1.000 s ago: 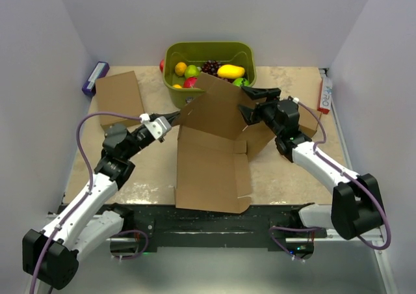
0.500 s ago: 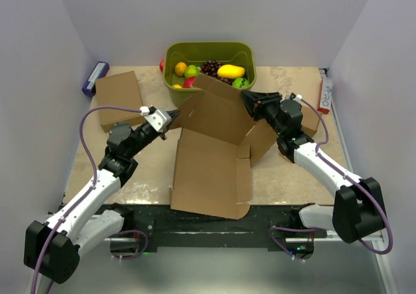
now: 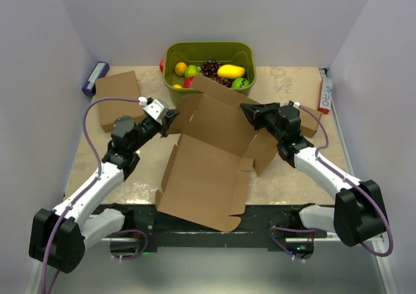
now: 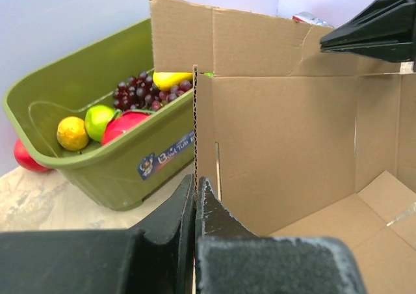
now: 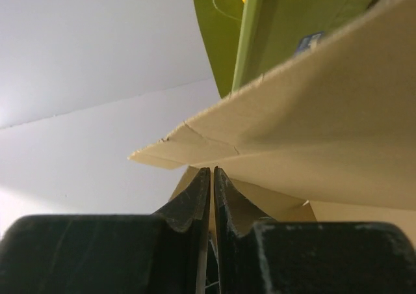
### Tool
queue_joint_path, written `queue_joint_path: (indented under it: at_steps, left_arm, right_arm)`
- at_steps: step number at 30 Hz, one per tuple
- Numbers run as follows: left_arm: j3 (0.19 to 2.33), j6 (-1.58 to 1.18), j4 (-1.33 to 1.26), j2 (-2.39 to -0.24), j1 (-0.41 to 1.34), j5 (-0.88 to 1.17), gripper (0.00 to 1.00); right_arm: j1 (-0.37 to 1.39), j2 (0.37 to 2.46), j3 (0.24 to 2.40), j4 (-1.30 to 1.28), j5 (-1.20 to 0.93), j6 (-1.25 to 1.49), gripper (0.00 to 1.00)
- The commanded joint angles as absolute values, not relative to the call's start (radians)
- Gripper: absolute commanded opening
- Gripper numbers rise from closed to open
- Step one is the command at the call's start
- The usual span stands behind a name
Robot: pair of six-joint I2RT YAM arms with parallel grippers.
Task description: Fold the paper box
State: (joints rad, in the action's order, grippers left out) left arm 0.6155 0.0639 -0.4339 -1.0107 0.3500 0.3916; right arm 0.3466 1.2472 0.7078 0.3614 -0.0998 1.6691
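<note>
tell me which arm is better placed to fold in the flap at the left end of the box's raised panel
Left. The left claw is shut on that flap's edge of the paper box, while the right claw sits at the panel's far right corner.

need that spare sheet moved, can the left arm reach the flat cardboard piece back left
Probably: the way to the flat cardboard piece is bare, but the left gripper is shut on the paper box and must release first.

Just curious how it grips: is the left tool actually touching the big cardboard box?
Touching. The left wrist view shows the paper box's upright edge pinched inside the shut left tool.
</note>
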Motion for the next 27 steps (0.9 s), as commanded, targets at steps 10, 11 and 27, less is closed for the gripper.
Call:
queue_joint_path:
  at_steps: [10, 11, 27]
  left_arm:
    - [0.623, 0.142, -0.502, -0.979, 0.344, 0.489, 0.00]
    - [0.615, 0.162, -0.497, -0.970, 0.345, 0.491, 0.00]
    - [0.499, 0.468, -0.494, -0.805, 0.518, 0.244, 0.00]
  right_arm:
    - [0.356, 1.092, 0.797, 0.204, -0.023, 1.380, 0.67]
    - [0.357, 1.089, 0.814, 0.193, -0.028, 1.350, 0.82]
    - [0.367, 1.066, 0.715, 0.285, -0.160, 1.739, 0.97]
